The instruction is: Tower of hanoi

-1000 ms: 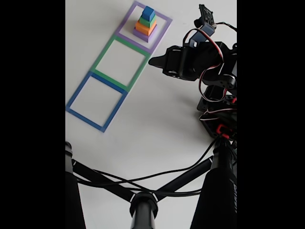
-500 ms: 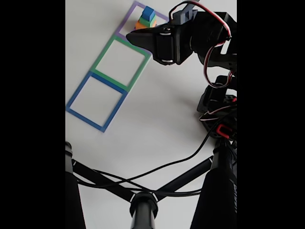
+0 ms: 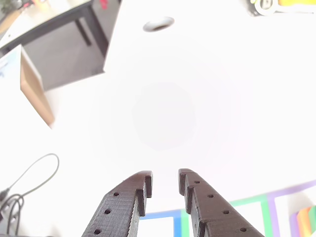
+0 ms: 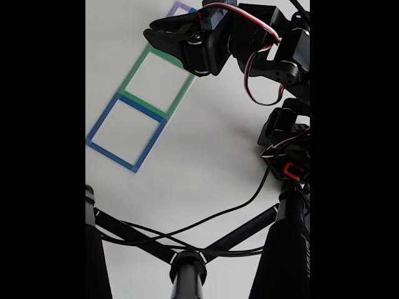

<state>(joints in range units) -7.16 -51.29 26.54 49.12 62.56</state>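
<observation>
In the other view, the jaws [image 3: 164, 183] come up from the bottom edge, 2 dark printed fingers [image 3: 126, 207] with a narrow strip of white between the tips. They are slightly parted and pinch nothing. Beyond them lies bare white worktop [image 3: 197, 89]. Low down run the flat outlines: a piece of blue frame [image 3: 165, 217], then green [image 3: 247, 201], then purple [image 3: 291, 191]. At the bottom right corner a sliver of the block stack [image 3: 306, 222] peeks in, orange and green showing, sitting inside the purple frame and off to the right of the jaws, well apart from them.

In the fixed view, the arm [image 4: 249, 43] reaches across the top of the scene. Its dark jaws [image 4: 154, 28] point left, over the join of the green frame [image 4: 134, 73] and the purple frame [image 4: 181, 7]. From here I cannot tell how wide they stand. The arm covers where the stack would be, so only a bit of the blue top block is visible. The blue frame [image 4: 100, 121] lies empty, as does the green.

By my reckoning this is the opening approach: nothing is held, and the jaws are not yet lined up with the stack. The next move calls for swinging toward the purple frame, opening wider, and lowering to take just the top block without disturbing those beneath.
</observation>
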